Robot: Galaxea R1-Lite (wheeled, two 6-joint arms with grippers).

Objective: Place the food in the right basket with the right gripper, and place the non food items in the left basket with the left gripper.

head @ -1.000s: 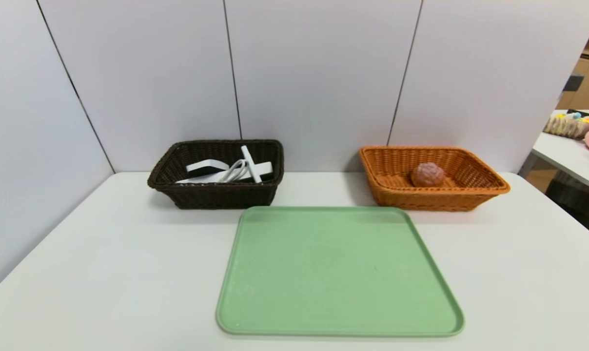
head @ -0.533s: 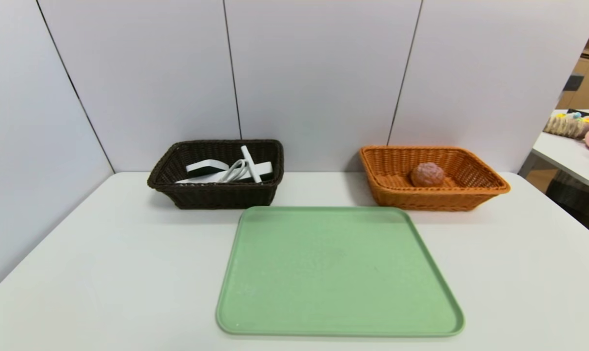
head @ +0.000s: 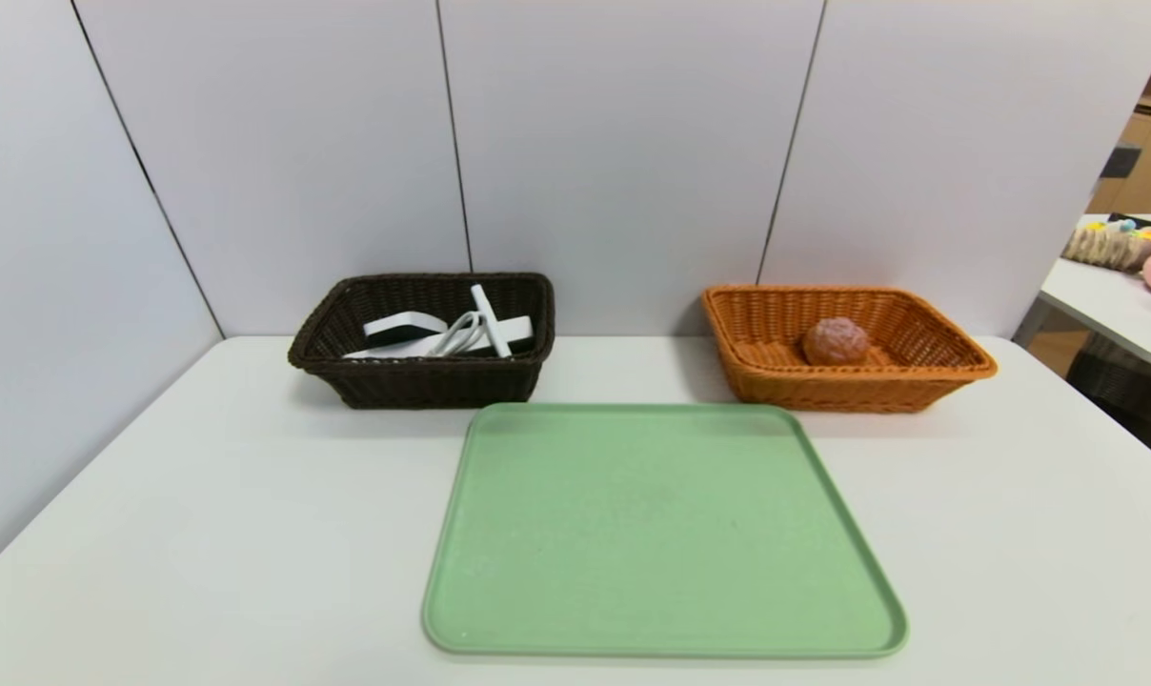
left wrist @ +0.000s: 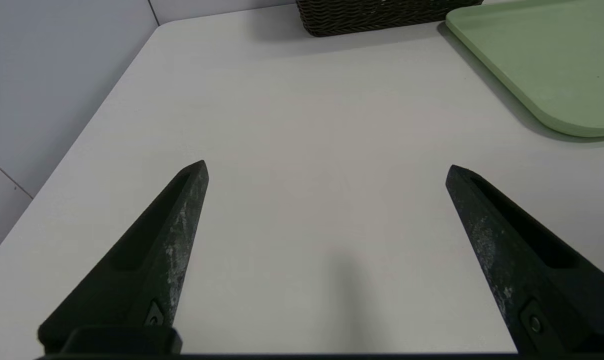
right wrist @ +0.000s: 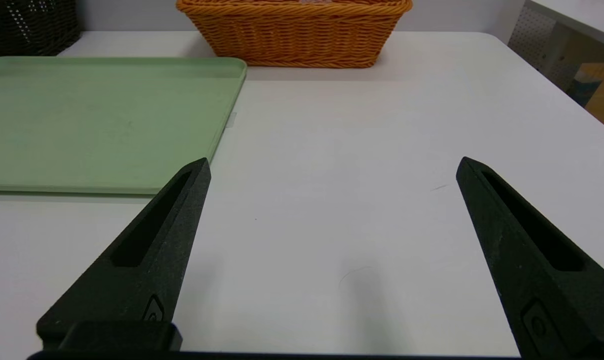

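Left end effector (left wrist: 327, 167): spread wide, empty, over the surface (left wrist: 307, 150).
Right end effector (right wrist: 332, 165): spread wide, empty.
Right basket (head: 918, 381): holds round bun (head: 836, 341), no long axis.
Left basket (head: 413, 386): white items (head: 442, 335).

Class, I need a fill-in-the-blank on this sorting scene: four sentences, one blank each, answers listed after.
1. The green tray holds ____ items.
2. The round brown food piece lies in the ____ basket.
3. The white cable lies in the ____ basket.
4. The left gripper and right gripper both have their jaws ____.

Answers: no; orange; dark brown; open
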